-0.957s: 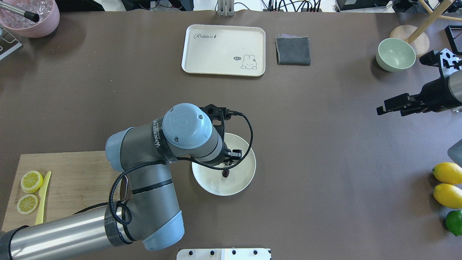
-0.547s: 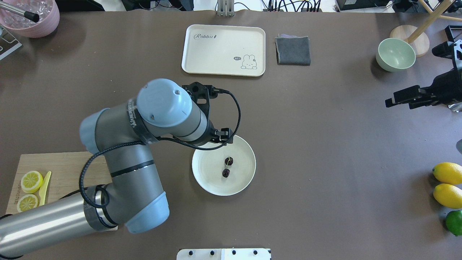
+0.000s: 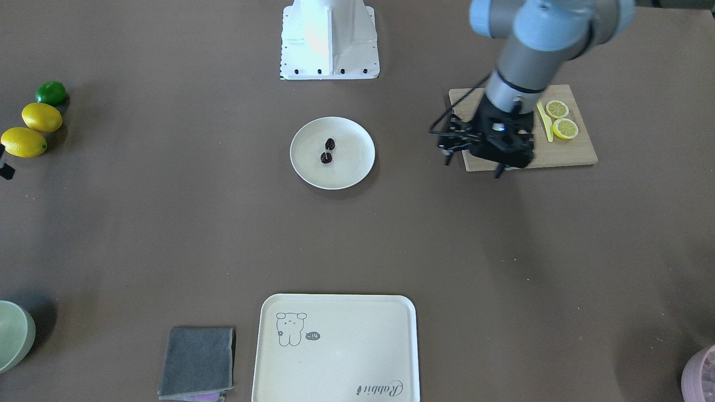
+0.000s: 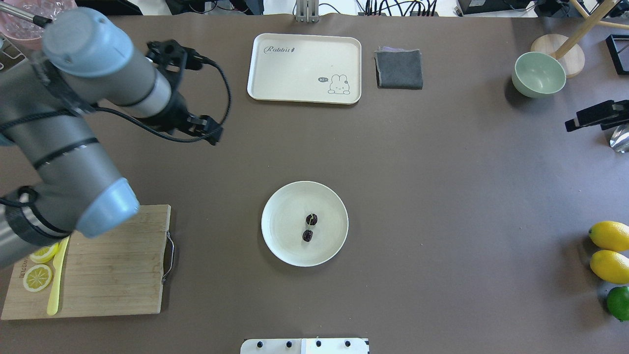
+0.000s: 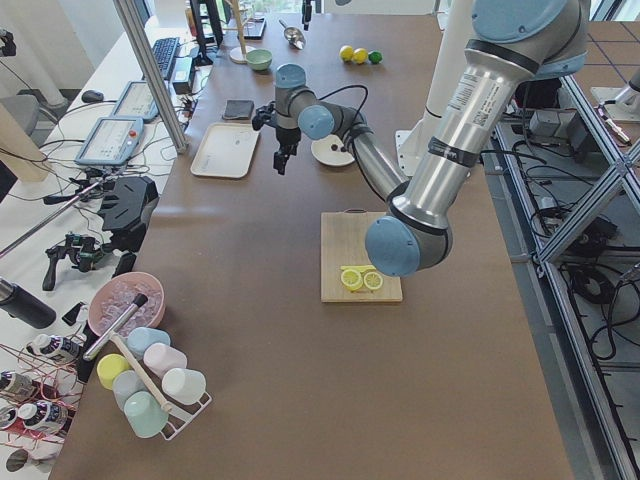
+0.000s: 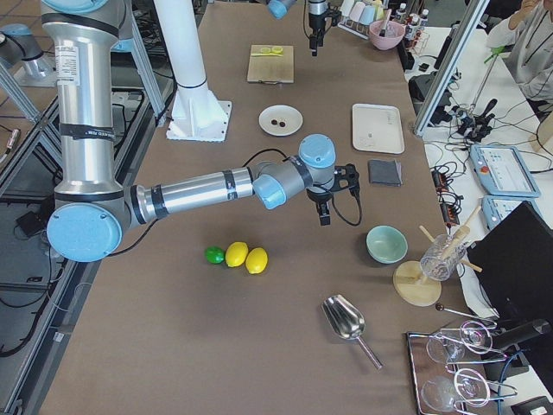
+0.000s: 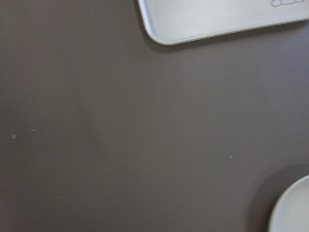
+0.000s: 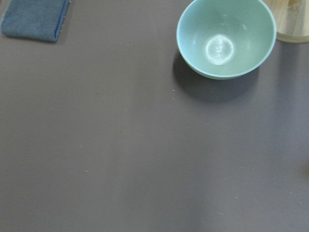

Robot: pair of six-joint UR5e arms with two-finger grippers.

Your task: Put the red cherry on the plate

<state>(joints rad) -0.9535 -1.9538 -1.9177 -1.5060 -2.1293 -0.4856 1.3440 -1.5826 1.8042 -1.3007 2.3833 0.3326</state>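
- Two tiny dark maroon fruits make up the red cherry. It lies inside the plate, close to the middle, one fruit just beside the other.
- The round cream-white plate sits flat on the brown bench, about midway along it, with no arm over it.
- The left pincer hangs above bare bench, well apart from the plate. It is between the wooden cutting board and the cream tray with a rabbit drawing. Its two fingers stand spread apart with nothing between them.
- The left wrist view shows only bench, one corner of the tray and a sliver of the plate's rim.
- The right pincer reaches in at the bench's far right end, near the pale green bowl. Its fingers are apart.
- Two lemon slices and a yellow knife lie on the cutting board's left edge.
- A folded grey cloth rests just beside the tray.
- Two whole lemons and a lime sit in a row at the bench's right edge.
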